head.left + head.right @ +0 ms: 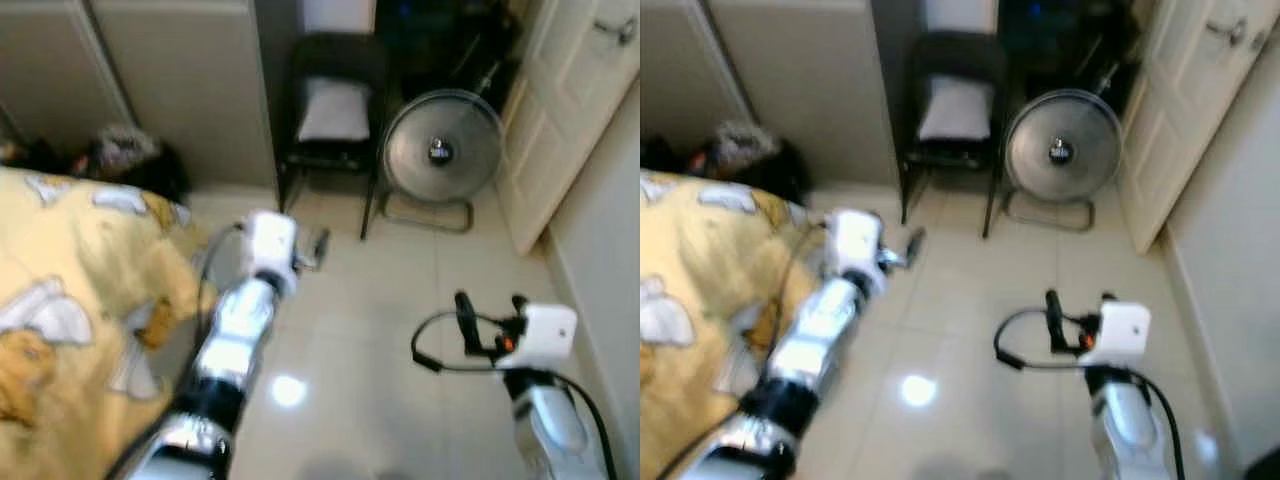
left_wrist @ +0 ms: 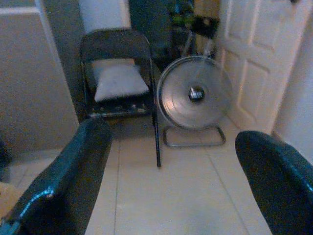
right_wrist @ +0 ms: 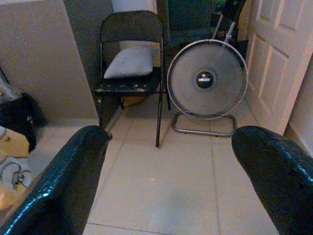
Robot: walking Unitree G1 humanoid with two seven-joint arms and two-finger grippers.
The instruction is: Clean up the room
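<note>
A yellow patterned blanket (image 1: 60,300) covers the bed on my left. My left gripper (image 1: 316,248) is held out past the bed's corner, above the tiled floor. In the left wrist view its fingers (image 2: 73,181) stand wide apart with nothing between them. My right gripper (image 1: 490,310) hovers over the floor on the right, also open and empty, its fingers (image 3: 68,181) spread. Both point toward a black folding chair (image 3: 129,54) with a white pillow (image 3: 132,61) on its seat.
A round metal fan (image 1: 440,150) stands on the floor right of the chair. A white panelled door (image 1: 570,110) and a wall close the right side. A dark bag and clutter (image 1: 120,155) lie beside the bed by the grey cupboards (image 1: 170,80).
</note>
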